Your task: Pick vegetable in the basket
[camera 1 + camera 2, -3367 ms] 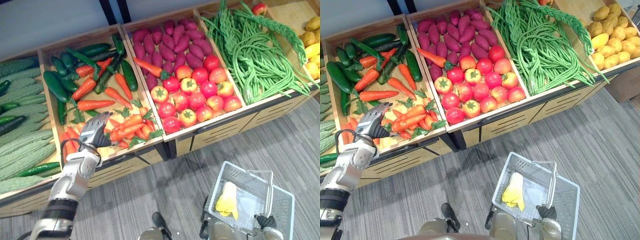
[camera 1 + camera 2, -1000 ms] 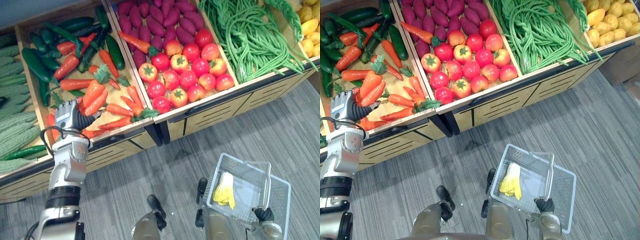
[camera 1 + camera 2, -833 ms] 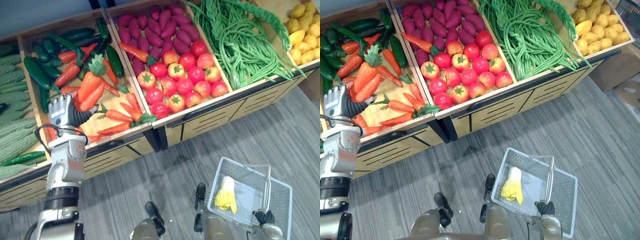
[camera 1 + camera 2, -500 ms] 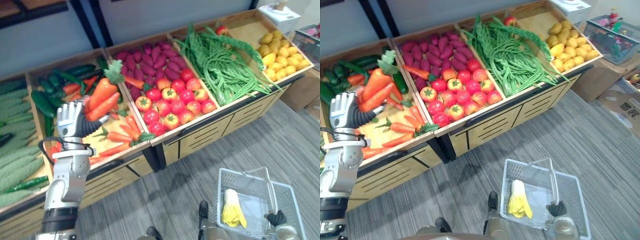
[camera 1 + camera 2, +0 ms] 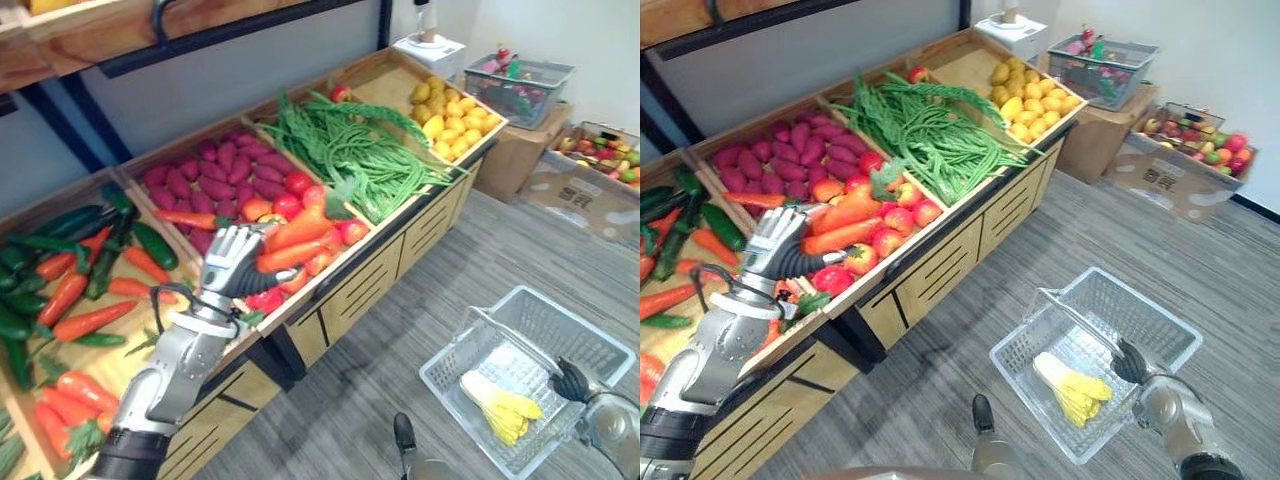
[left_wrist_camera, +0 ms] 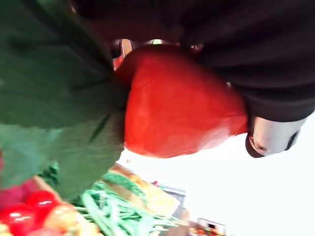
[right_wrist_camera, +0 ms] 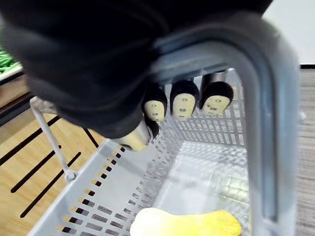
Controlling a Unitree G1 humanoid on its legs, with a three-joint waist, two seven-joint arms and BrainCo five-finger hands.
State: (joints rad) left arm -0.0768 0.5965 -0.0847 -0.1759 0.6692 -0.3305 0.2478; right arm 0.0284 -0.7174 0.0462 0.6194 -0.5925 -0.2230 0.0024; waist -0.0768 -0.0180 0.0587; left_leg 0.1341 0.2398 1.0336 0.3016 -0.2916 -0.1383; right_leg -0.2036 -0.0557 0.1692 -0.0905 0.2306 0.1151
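My left hand [image 5: 232, 262] is shut on a bunch of orange carrots [image 5: 296, 238] with green leafy tops, held up over the front of the tomato bin [image 5: 340, 232]. In the left wrist view a carrot [image 6: 182, 103] and its leaves [image 6: 54, 88] sit right against the hand. My right hand [image 5: 1129, 362] is shut on the handle [image 7: 266, 123] of a grey plastic basket [image 5: 602, 346], which hangs low over the floor at the right. A yellow vegetable [image 5: 1070, 386] lies inside it. The carrots are well to the left of the basket and higher.
A wooden stand holds bins of carrots and cucumbers [image 5: 70, 290], purple sweet potatoes [image 5: 215, 170], green beans [image 5: 350, 150] and yellow produce [image 5: 450, 105]. Cardboard boxes [image 5: 1185, 165] and another basket [image 5: 1105, 65] stand at the far right. Grey floor [image 5: 400, 350] lies between stand and basket.
The camera has swung. My left hand has lifted the carrots out of their bin and carried them right, over the tomatoes. The right hand keeps hold of the basket.
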